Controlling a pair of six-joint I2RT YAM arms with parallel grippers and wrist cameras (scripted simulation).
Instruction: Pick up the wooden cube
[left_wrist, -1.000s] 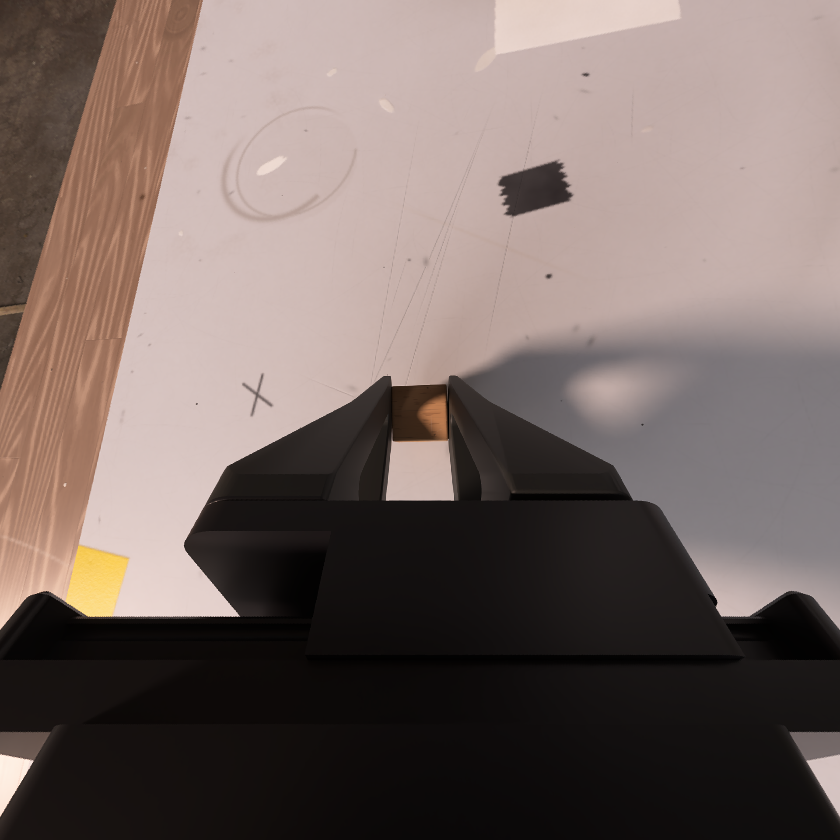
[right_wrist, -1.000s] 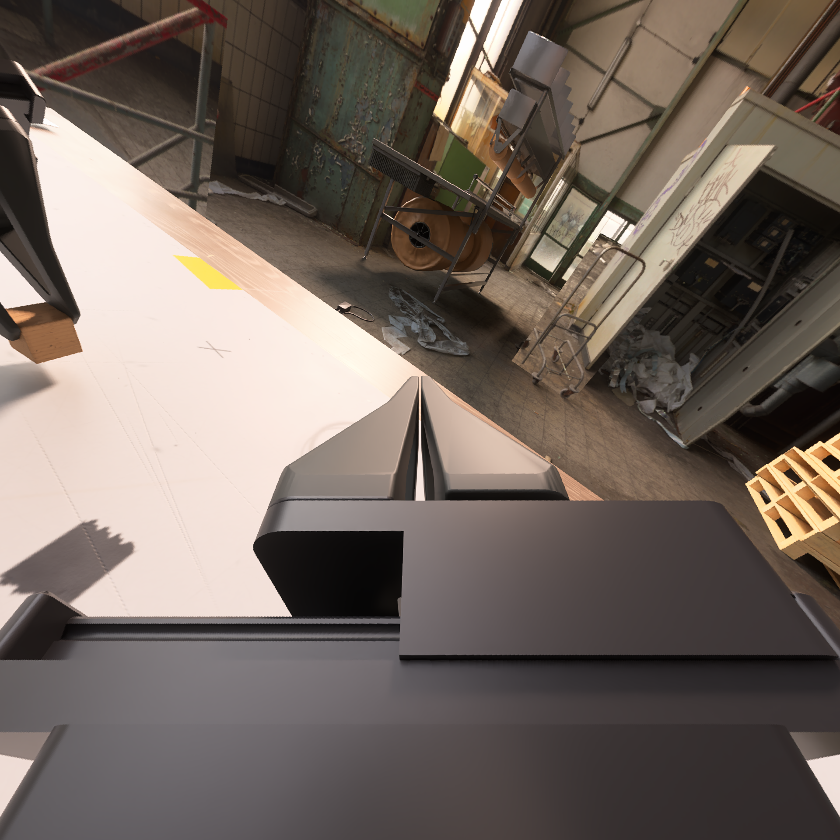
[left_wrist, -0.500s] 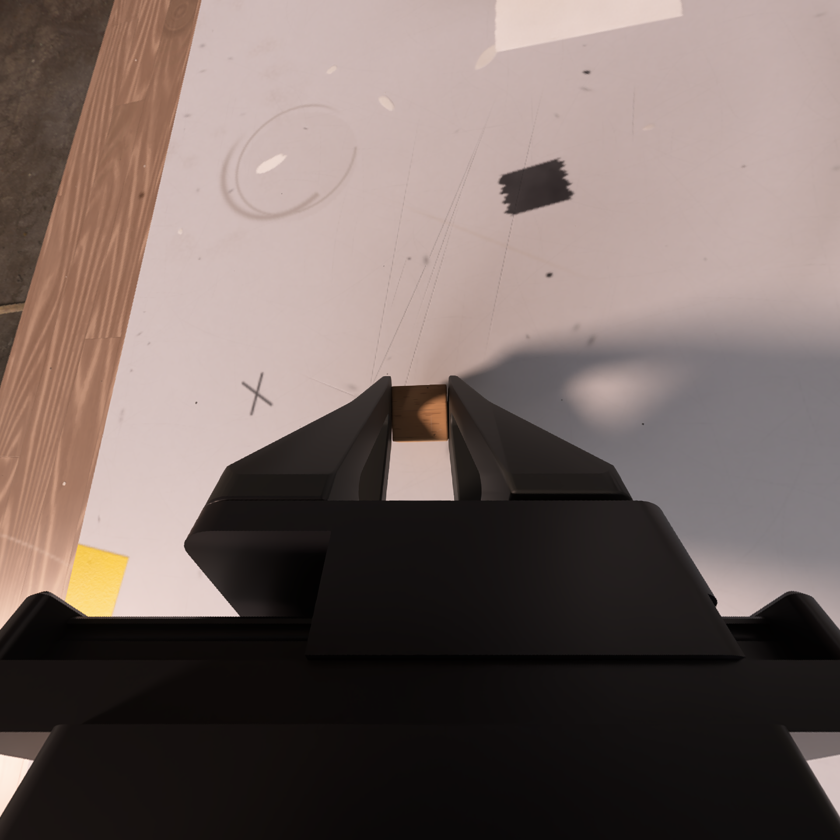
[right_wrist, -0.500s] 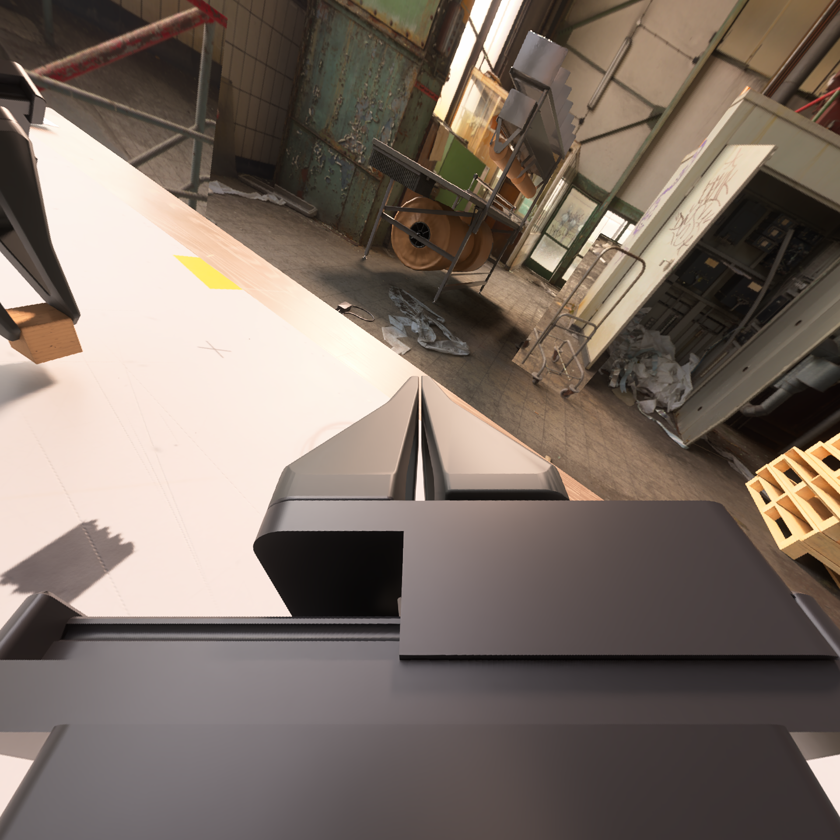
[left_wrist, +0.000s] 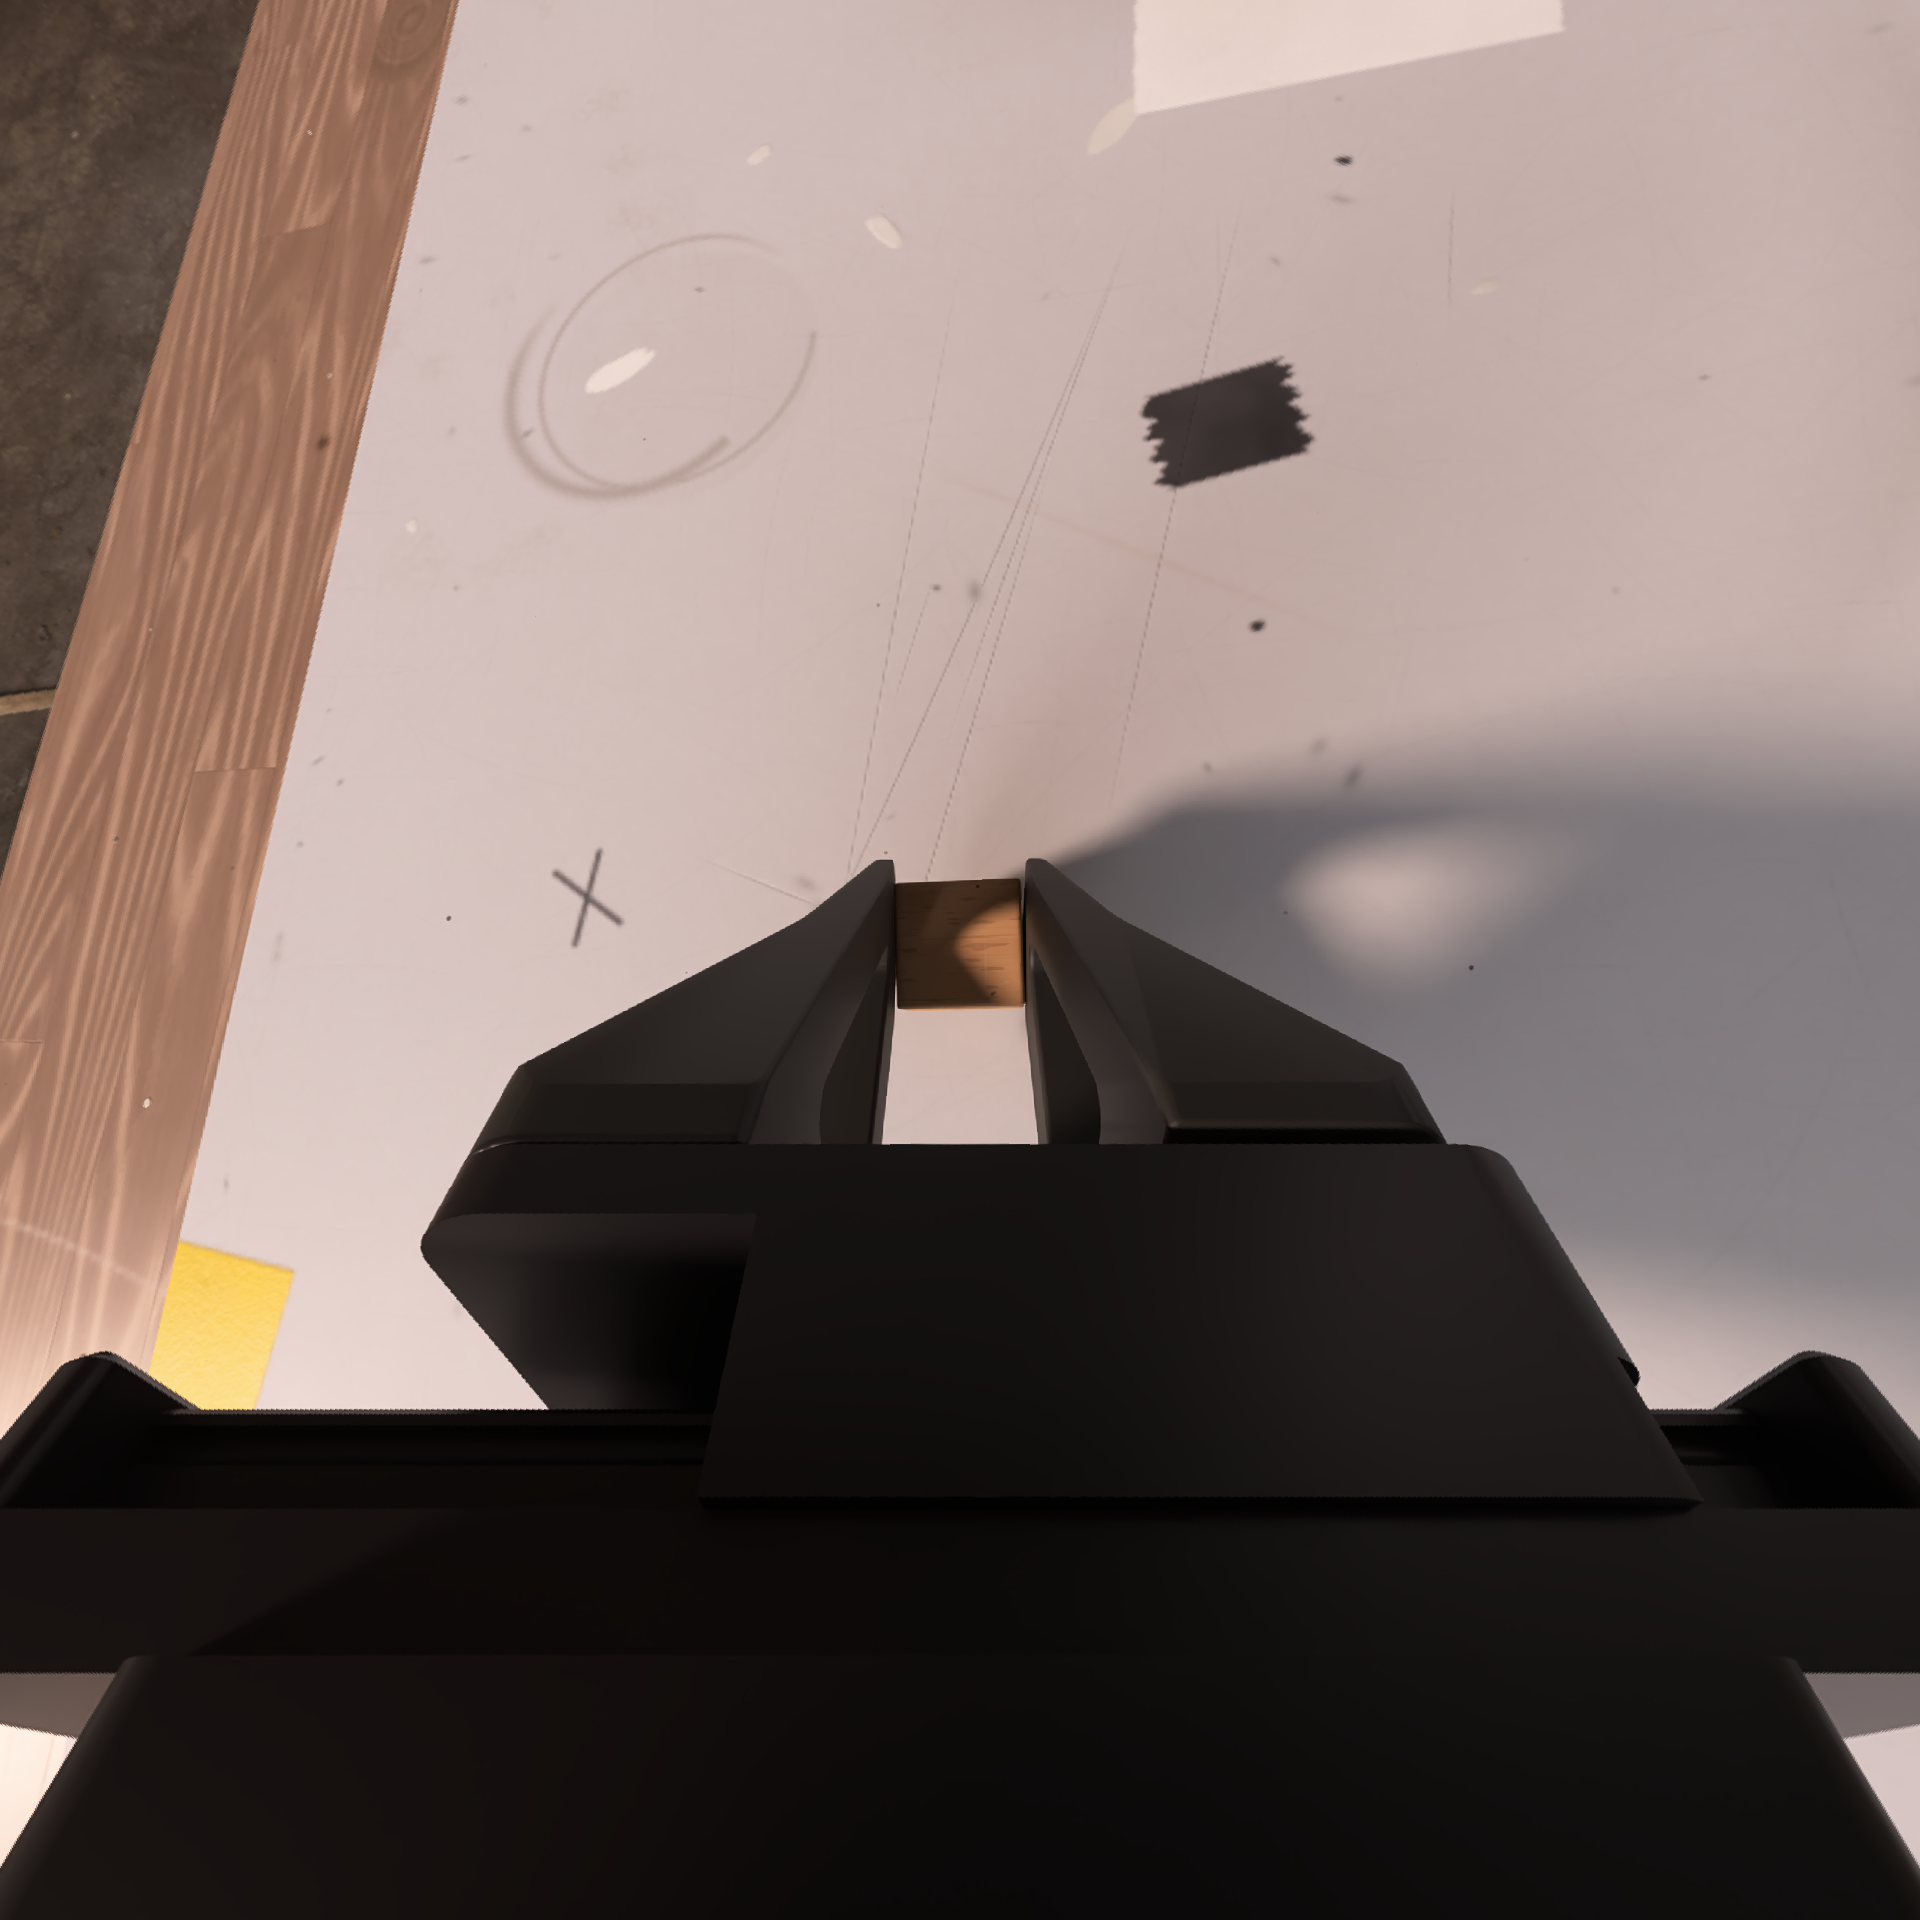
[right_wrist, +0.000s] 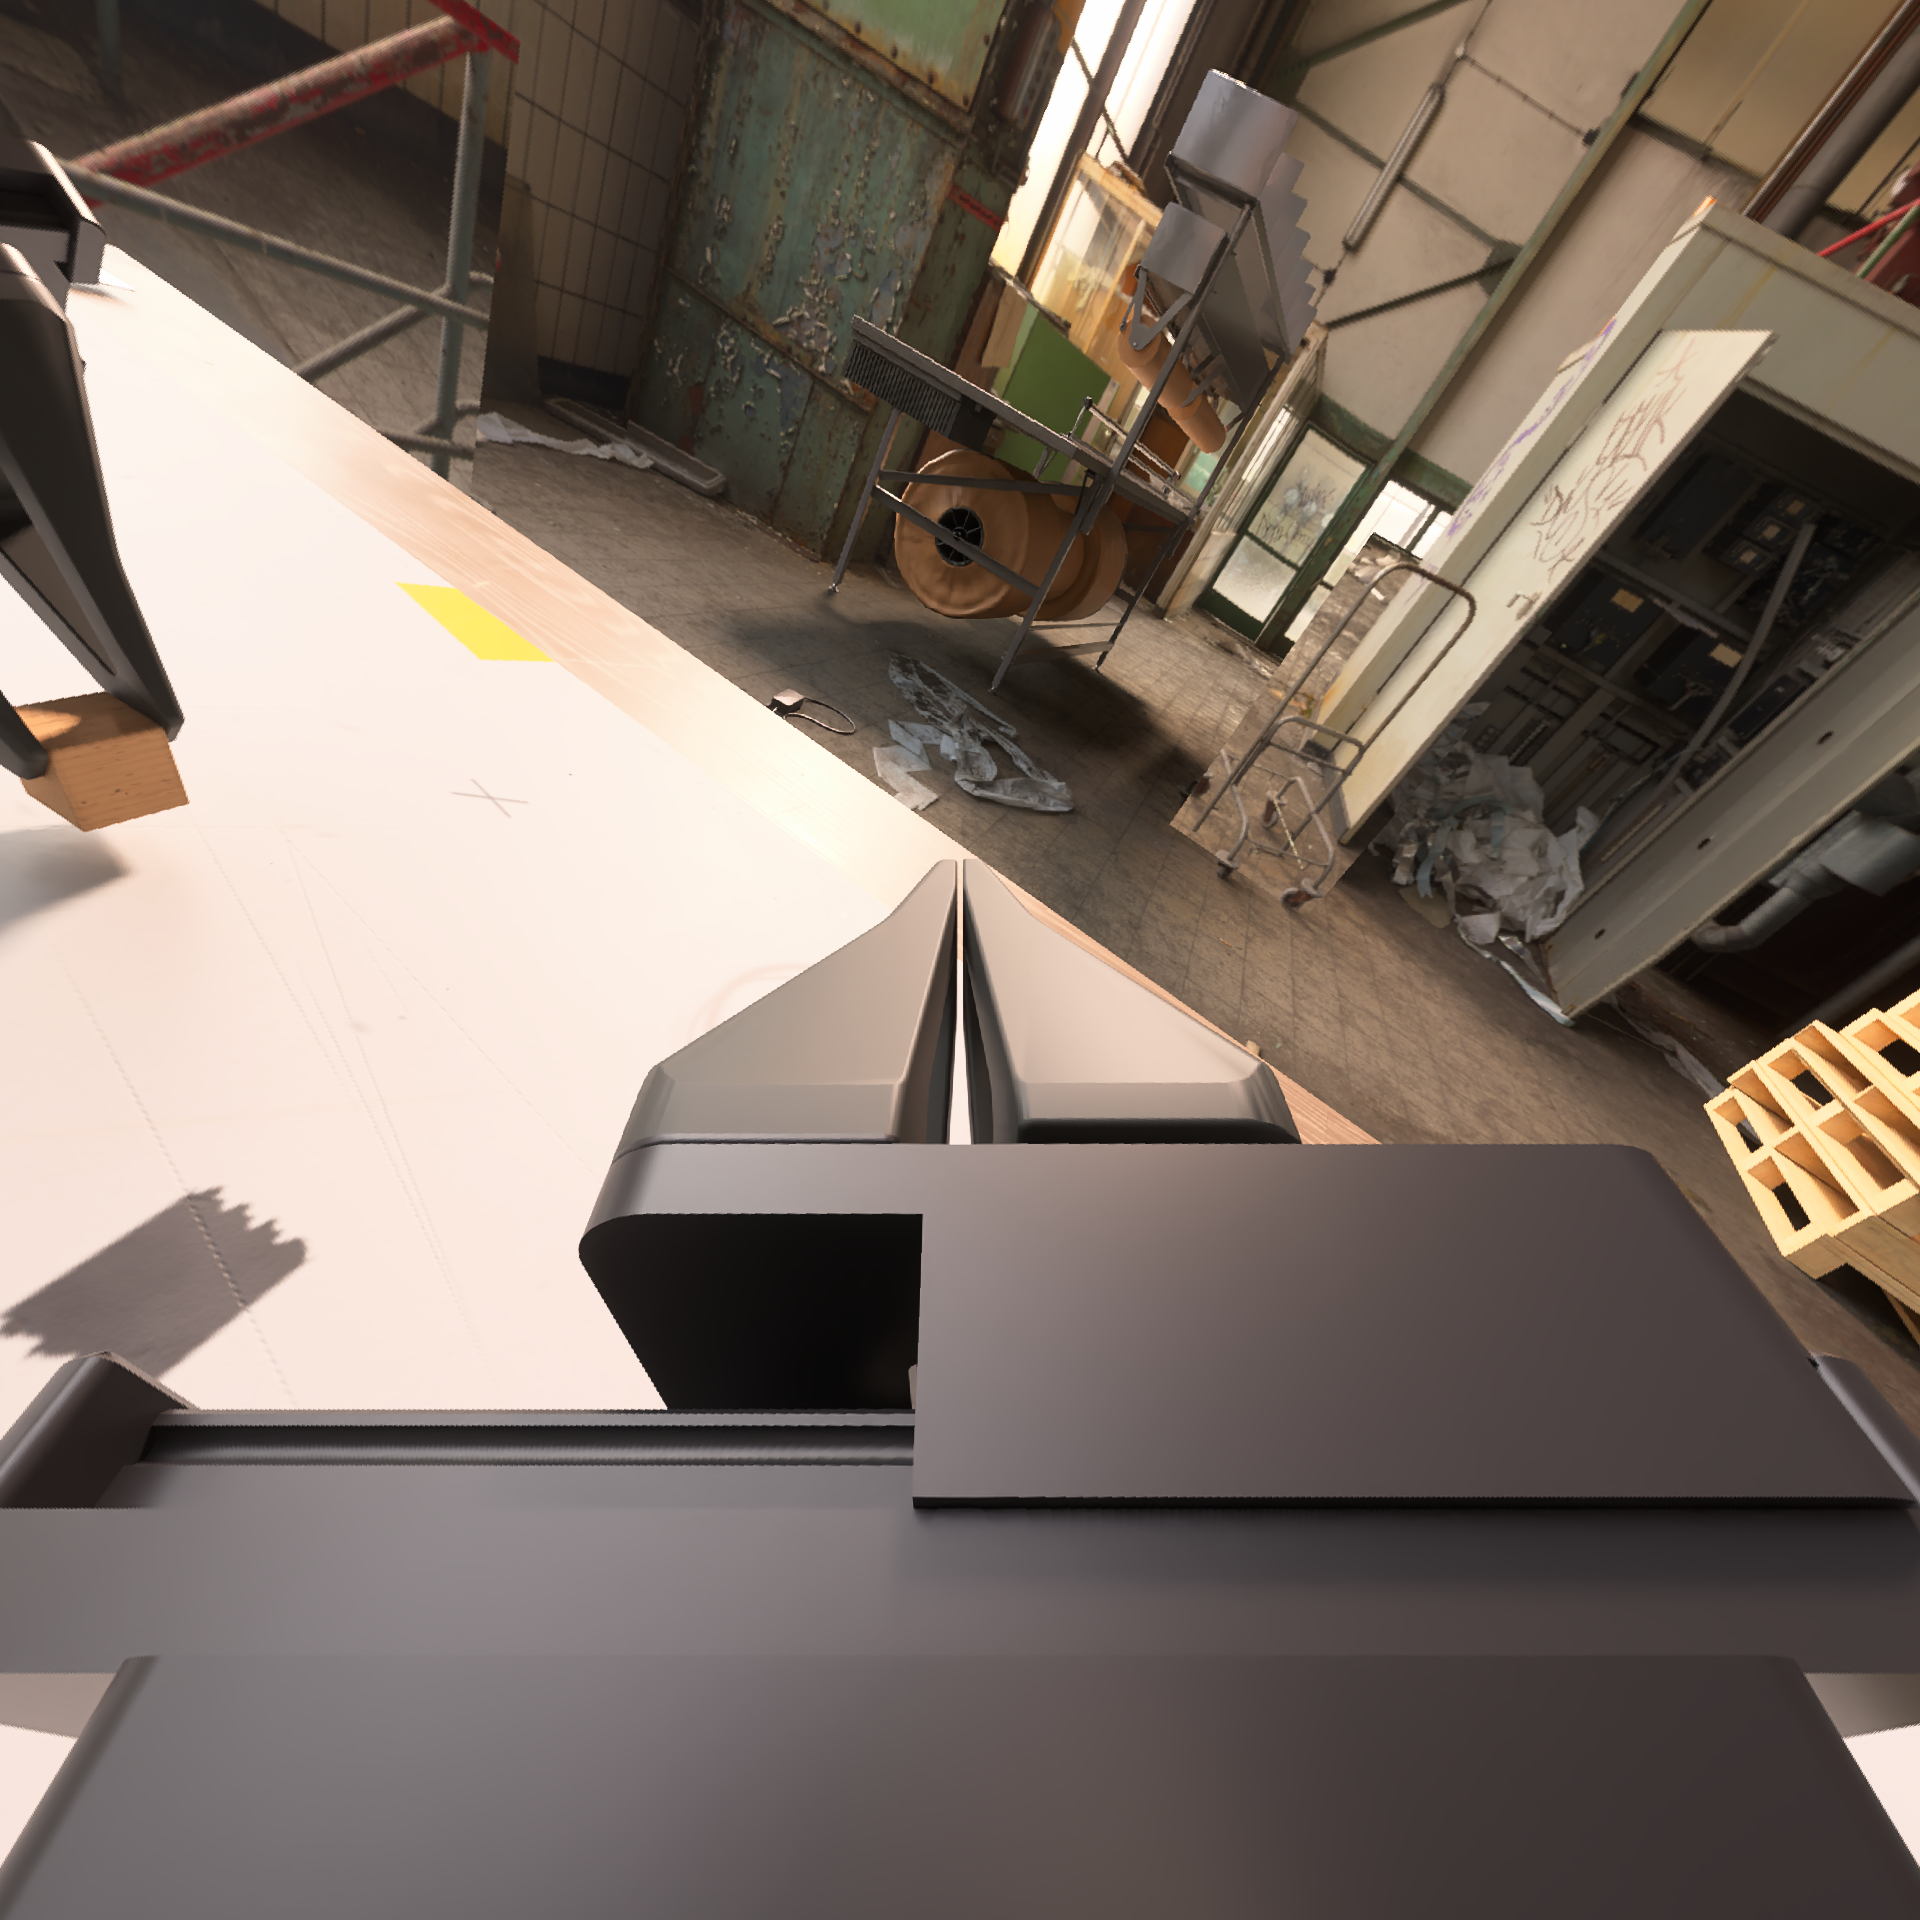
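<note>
The small wooden cube (left_wrist: 959, 943) sits clamped between the two black fingers of my left gripper (left_wrist: 959, 883), held in the air above the white tabletop (left_wrist: 727, 644). In the right wrist view the same cube (right_wrist: 104, 764) hangs at the far left in the left gripper's fingers (right_wrist: 125, 665), clear of the table with its shadow below. My right gripper (right_wrist: 958, 883) is shut and empty, its fingers pressed together over the table's far edge.
A wooden strip (left_wrist: 187, 582) borders the table on the left, with dark floor beyond. A yellow patch (left_wrist: 218, 1325), a pencilled cross (left_wrist: 587, 899), a ring stain (left_wrist: 665, 364) and a black patch (left_wrist: 1226, 421) mark the tabletop.
</note>
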